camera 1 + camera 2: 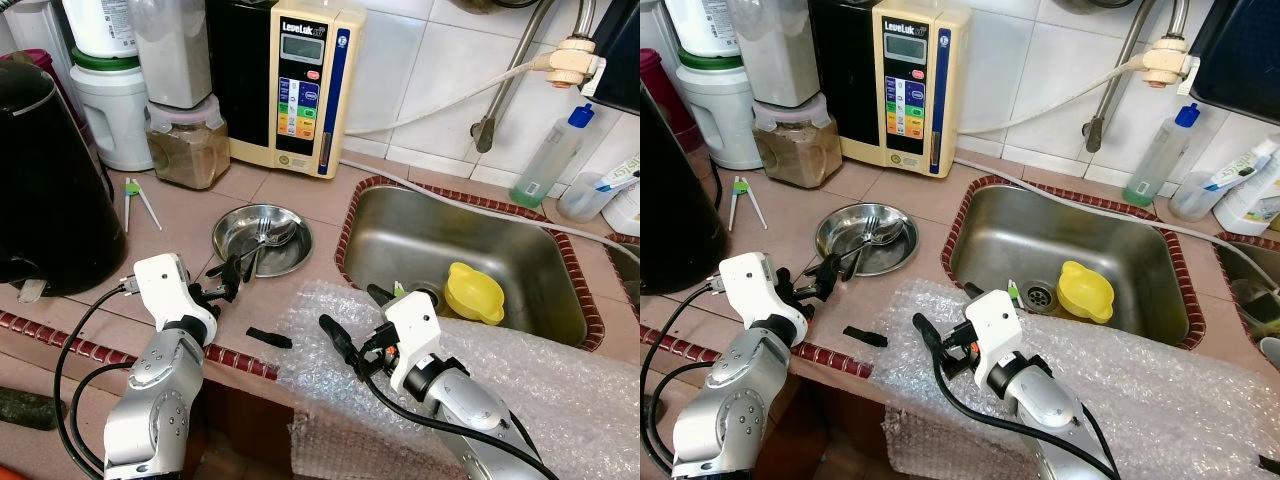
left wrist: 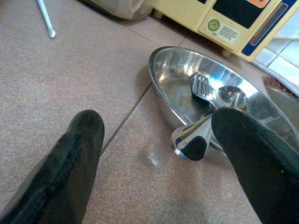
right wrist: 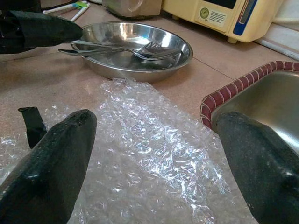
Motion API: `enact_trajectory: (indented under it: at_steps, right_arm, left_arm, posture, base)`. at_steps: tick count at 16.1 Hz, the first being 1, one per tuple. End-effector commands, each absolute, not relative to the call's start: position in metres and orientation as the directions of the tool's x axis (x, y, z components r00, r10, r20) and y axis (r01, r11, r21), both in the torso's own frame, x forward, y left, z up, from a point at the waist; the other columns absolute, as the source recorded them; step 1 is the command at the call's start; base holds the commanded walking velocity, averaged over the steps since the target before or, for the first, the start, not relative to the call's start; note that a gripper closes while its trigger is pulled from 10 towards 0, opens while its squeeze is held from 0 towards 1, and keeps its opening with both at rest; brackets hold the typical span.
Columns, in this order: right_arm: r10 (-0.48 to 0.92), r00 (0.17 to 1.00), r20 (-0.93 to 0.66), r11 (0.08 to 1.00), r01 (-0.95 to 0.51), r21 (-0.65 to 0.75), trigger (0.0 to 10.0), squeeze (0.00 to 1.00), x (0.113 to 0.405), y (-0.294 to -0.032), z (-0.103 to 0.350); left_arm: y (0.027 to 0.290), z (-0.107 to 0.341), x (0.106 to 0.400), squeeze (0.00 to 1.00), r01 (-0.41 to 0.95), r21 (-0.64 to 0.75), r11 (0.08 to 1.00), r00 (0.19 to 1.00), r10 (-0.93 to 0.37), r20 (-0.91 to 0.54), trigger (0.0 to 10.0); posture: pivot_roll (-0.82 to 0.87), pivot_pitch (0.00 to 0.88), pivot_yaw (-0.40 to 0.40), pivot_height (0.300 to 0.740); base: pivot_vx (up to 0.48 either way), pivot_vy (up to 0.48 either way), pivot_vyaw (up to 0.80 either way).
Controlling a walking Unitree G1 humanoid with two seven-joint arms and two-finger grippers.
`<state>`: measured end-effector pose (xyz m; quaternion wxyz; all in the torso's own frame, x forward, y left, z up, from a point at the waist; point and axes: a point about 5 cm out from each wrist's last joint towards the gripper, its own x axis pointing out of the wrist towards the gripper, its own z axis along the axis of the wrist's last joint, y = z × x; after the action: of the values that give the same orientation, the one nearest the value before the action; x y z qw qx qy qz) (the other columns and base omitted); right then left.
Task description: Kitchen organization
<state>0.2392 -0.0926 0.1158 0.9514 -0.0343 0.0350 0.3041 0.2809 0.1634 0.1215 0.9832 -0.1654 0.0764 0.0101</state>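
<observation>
The black appliance (image 1: 45,180) is cut off by the left edge. The faucet (image 1: 520,70) is cropped above. The small button lettering on the ionizer's (image 1: 305,85) panel cannot be read.

Left tool (image 1: 823,272) reaches the steel dish (image 1: 868,240); right tool (image 1: 927,330) hovers over bubble wrap (image 1: 1120,390).

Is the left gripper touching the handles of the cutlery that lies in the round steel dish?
Touching. In the left wrist view one black finger of the left gripper lies against the shiny cutlery handles sticking out over the round steel dish's rim; the other finger stands apart.
</observation>
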Motion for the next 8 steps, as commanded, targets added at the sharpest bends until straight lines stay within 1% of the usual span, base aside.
enact_trajectory:
  at_steps: [1,4,5,7,8]
  right_arm:
    - [0.573,0.813,-0.101,0.813,-0.579,-0.054,10.0,0.00,0.239,-0.095,0.115]
    - [0.573,0.813,-0.101,0.813,-0.579,-0.054,10.0,0.00,0.239,-0.095,0.115]
    - [0.556,0.825,-0.099,0.825,-0.563,-0.053,10.0,0.00,0.239,-0.095,0.115]
    - [0.529,0.843,-0.092,0.843,-0.535,-0.053,10.0,0.00,0.239,-0.095,0.115]
    - [0.528,0.844,-0.091,0.844,-0.534,-0.053,10.0,0.00,0.239,-0.095,0.115]
  left_arm:
    - [0.160,0.120,0.282,0.90,-0.042,-0.329,0.943,0.986,-0.014,-0.166,10.0]
    - [0.160,0.120,0.282,0.90,-0.042,-0.329,0.943,0.986,-0.014,-0.166,10.0]
    - [0.142,0.124,0.297,0.00,0.010,-0.410,0.912,0.982,-0.086,-0.166,0.0]
    - [0.112,0.131,0.316,0.00,0.099,-0.502,0.859,0.967,-0.202,-0.154,0.0]
    - [0.112,0.132,0.316,0.00,0.107,-0.483,0.869,0.967,-0.204,-0.154,5.5]
  posture:
    - [0.13,0.000,-0.088,0.740]
    - [0.13,0.000,-0.088,0.740]
    - [0.09,0.000,-0.039,0.740]
    - [0.09,0.000,-0.038,0.740]
    - [0.09,0.000,-0.035,0.740]
  base:
    - [0.000,0.000,0.00]
    - [0.000,0.000,0.00]
    - [0.000,0.000,0.00]
    - [0.000,0.000,0.00]
    - [0.000,0.000,0.00]
